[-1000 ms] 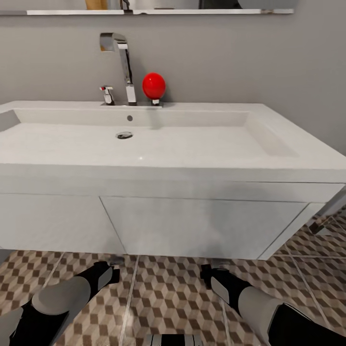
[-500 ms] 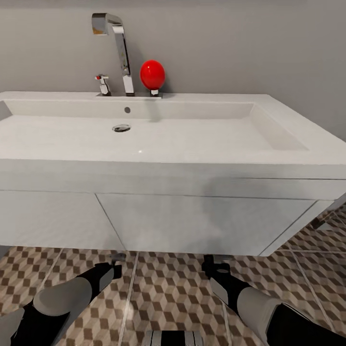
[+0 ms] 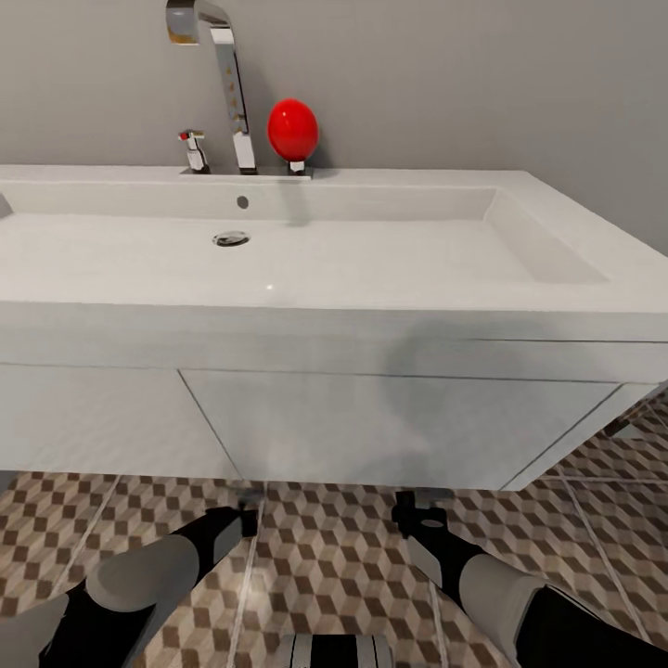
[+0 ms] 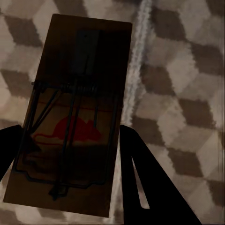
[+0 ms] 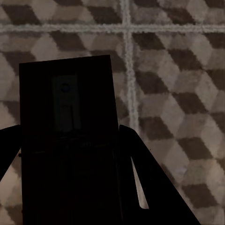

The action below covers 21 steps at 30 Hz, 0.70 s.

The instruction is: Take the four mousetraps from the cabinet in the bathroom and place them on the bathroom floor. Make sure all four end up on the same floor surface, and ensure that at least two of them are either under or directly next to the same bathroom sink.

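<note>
Lower left of the head view, the left gripper (image 3: 243, 516) clamps a mousetrap (image 4: 75, 122) (red mouse print visible) above the bathroom floor (image 3: 325, 566). Lower right, the right gripper (image 3: 413, 510) grips a second mousetrap (image 5: 68, 150), just before the white vanity (image 3: 390, 427).

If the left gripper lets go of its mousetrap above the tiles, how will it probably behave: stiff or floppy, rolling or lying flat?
The mousetrap looks like a flat rigid plate, so it would probably stay stiff and land flat on the bathroom floor, not roll. Its thin wire parts seem delicate and might bend or snag. Held between the left gripper's fingers, it appears light.
</note>
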Motion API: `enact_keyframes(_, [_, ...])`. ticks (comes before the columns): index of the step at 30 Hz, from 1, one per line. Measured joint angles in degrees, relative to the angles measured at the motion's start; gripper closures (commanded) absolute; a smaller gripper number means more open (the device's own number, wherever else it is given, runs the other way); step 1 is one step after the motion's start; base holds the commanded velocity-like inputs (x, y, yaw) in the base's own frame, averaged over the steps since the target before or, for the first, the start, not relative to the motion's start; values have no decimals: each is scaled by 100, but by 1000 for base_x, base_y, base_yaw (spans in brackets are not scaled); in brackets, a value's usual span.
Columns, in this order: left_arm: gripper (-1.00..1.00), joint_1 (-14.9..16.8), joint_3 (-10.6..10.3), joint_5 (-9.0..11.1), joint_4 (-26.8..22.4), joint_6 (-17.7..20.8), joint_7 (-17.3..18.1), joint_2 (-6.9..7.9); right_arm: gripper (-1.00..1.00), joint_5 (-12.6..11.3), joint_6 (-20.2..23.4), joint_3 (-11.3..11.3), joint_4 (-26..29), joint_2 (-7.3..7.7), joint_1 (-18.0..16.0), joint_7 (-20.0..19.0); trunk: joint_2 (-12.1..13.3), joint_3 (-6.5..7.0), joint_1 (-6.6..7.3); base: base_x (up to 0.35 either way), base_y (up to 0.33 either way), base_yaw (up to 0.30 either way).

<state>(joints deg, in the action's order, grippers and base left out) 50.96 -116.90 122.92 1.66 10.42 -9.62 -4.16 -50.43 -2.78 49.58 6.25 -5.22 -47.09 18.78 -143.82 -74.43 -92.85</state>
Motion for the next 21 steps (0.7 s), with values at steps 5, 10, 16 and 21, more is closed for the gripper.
enact_keyframes(5, [100,8,-40,-8,1,-1,-2,-48,100,7,0,-1,8,32,-2,0,0,-1,0,0,0,0])
enact_keyframes(10, [100,9,-51,-12,1,-75,-7,-53,100,14,10,-1,52,39,-18,-4,0,-1,0,0,0,0])
enact_keyframes(16, [100,9,-62,-10,8,-401,-6,-33,100,10,9,-1,60,40,-45,-3,0,-1,0,0,0,0])
enact_keyframes(21, [100,9,-64,-10,11,-444,-6,-26,100,9,9,-2,66,38,-69,-7,0,-1,2,114,0,0])
